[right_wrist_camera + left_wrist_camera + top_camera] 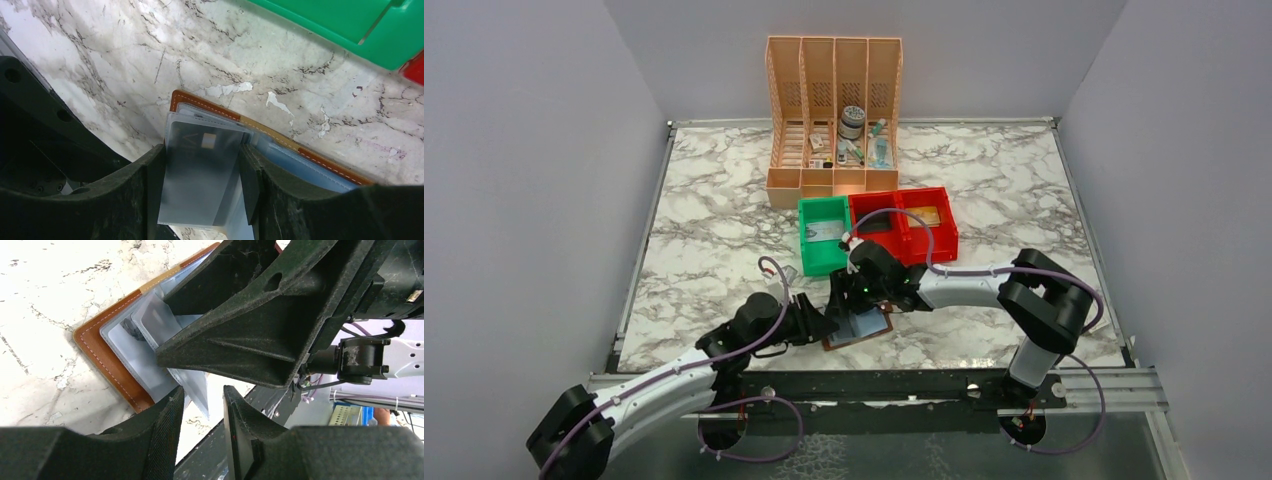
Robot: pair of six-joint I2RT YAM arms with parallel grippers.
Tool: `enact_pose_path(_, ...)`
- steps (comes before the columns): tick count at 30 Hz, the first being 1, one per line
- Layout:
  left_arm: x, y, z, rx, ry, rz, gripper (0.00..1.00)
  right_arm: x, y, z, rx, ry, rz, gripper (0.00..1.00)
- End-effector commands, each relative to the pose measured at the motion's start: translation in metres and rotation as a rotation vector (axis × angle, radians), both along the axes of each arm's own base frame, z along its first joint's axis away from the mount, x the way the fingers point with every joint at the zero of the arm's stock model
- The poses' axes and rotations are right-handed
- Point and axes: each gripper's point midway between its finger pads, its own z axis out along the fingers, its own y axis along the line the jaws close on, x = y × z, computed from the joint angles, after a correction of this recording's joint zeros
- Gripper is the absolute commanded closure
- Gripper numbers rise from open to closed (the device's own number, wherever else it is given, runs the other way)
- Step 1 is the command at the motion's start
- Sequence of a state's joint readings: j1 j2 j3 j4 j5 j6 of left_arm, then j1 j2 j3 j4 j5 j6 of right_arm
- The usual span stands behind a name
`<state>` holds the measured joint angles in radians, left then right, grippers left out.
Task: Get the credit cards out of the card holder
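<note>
The brown card holder [834, 343] lies open near the table's front edge, its clear sleeves fanned up. My right gripper [201, 150] comes down from above and is shut across one clear sleeve [197, 200] that holds a grey credit card [200, 165] with a chip. The holder's stitched brown edge [205, 103] shows beyond it. My left gripper [202, 392] is low at the holder's left end. Its fingers stand apart, and a corner of a clear sleeve [197, 387] hangs between them, touching neither pad. The right gripper's black body [260, 325] fills the view above.
A green bin [822, 258] and a red double bin [938, 243] stand just behind the grippers; a tan card [924, 215] lies in the red one. The peach file organiser [834, 90] is at the back. A black rail [874, 385] runs along the near edge.
</note>
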<state>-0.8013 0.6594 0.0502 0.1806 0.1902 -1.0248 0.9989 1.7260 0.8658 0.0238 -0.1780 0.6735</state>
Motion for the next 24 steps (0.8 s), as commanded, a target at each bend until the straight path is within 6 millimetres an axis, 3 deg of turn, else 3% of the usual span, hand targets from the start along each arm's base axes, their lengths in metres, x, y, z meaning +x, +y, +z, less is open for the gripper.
enact_pose_path(1,0.011,-0.007,0.014,-0.034,-0.045,0.034,0.64,-0.017,-0.017,-0.025,-0.069,0.081,0.007,0.47)
enact_pose_path(7,0.009,-0.006,-0.003,0.028,-0.003,0.041,0.65,-0.018,-0.015,-0.023,-0.056,0.090,0.009,0.47)
enact_pose_path(12,0.013,-0.013,0.000,0.055,-0.015,0.040,0.68,-0.022,-0.012,-0.017,-0.031,0.098,0.026,0.47)
enact_pose_path(19,0.024,-0.027,0.017,0.028,-0.073,0.030,0.68,-0.021,-0.003,0.018,0.072,0.086,0.060,0.34)
enact_pose_path(24,0.027,-0.033,0.015,0.049,-0.074,0.015,0.66,-0.008,-0.011,0.042,0.110,0.055,0.032,0.27)
